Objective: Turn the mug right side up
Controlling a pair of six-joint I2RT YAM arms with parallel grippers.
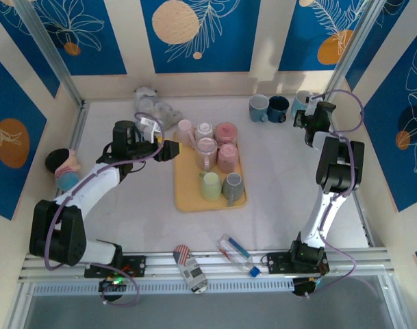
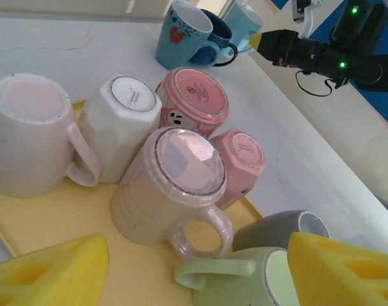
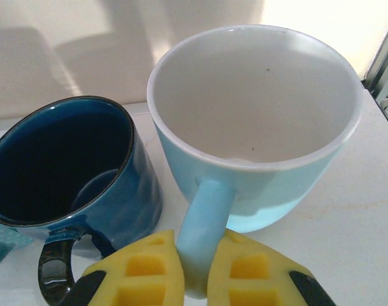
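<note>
Task mug: the light blue mug [image 3: 257, 185] stands mouth up on the table [image 1: 126, 205] at the back right. It is just beside a dark blue mug [image 3: 72, 172], which is also mouth up.
Right gripper [image 3: 197, 255]: its jaws are clenched on the light blue mug's handle [image 3: 203, 210], with one yellow pad on each side.
Why held so: the handle is a narrow bar the jaws can close on fully, which gives the wrist a firm hold for rolling the mug. With the mouth up, I judge the turning done and the release left to do.
Base contact: the mug looks set down, but the pads cover the lowest part of the handle, so I cannot tell whether its full weight is on the table.
Left gripper [image 1: 170, 149]: its jaws are released and spread wide, grasping nothing. It is poised at the left edge of the tray [image 1: 194, 202], facing the mugs there.
Tray load: seven mugs sit packed together. The pale pink mug [image 2: 174, 185] is nearest the left jaws, base up, with its handle turned sideways.
Why placed so: upright mugs gather at the back right, well apart from the tray. I read that as keeping finished mugs separate from waiting ones.
Hard to make out: the grey mug [image 2: 276, 229] and green mug [image 2: 244, 277] are cut off by the frame and a pad. I cannot tell from the wrist view whether the grey one is inverted or tipped.
Partly hidden: the flowered blue mug [image 2: 181, 38] covers part of the dark blue mug behind it.
</note>
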